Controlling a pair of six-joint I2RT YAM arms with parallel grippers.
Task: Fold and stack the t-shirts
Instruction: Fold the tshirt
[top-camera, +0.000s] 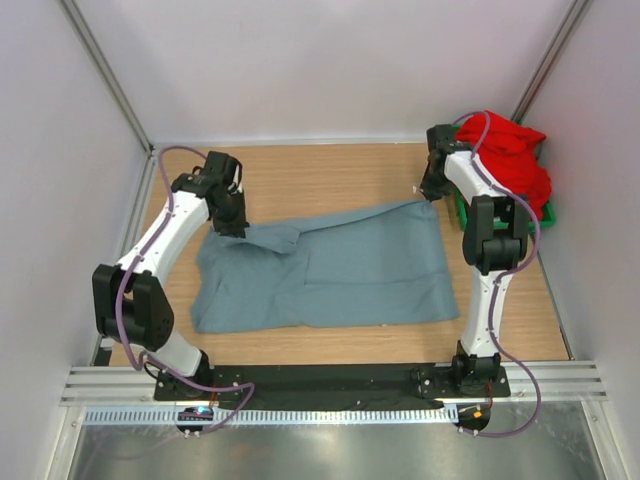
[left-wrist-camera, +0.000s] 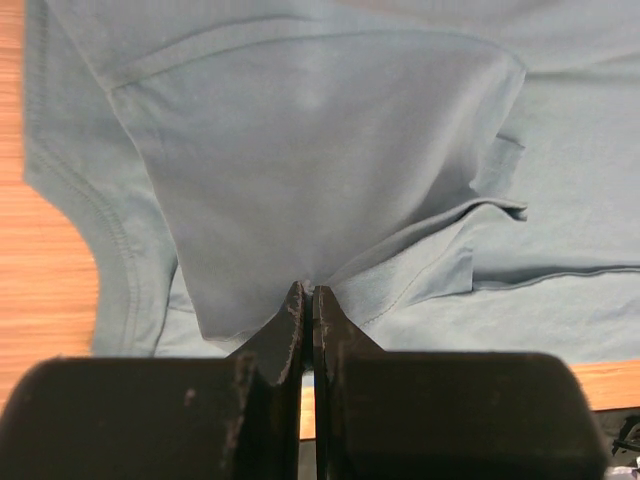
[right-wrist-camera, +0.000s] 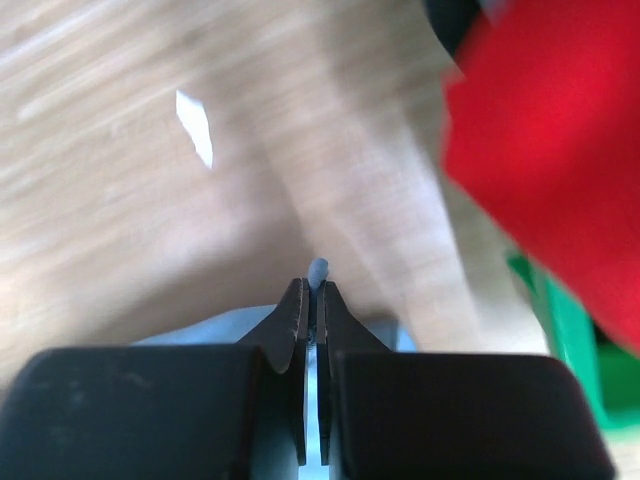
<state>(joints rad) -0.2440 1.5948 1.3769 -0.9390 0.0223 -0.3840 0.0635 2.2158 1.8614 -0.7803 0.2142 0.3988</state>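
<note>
Overhead view first: the grey-blue t-shirt (top-camera: 340, 270) is spread mostly flat in the middle of the table (top-camera: 330, 170). The left end effector (top-camera: 232, 226) is pinched on cloth near its far-left corner and the right end effector (top-camera: 432, 190) is at its far-right corner. The red t-shirt (top-camera: 510, 160) is bunched up in a green bin (top-camera: 548, 212) at the far right, just beside the right arm (top-camera: 490, 230). That's my first worry: swing that wrist or elbow wide and I reckon it snags the red cloth and drags it out. The left arm (top-camera: 165, 235) is bent at the elbow, reaching forward and inward. The right arm stands taller, folded over with its wrist low near the table. In the left wrist view the jaws are clamped together on a fold of the grey-blue t-shirt, and it looks like a decent bite. The cloth rises to them in a loose flap though, with a crumpled bit tucked alongside, so carrying it over now could land it lopsided or trap that wrinkle. The right wrist view is blurry, but the jaws are closed with only a tiny nub of grey-blue cloth poking past the tips. That looks like a thin hold to me. If the two sides pull against each other, I'd guess that corner slips free and drops. The red t-shirt looms close on the right there too.
</note>
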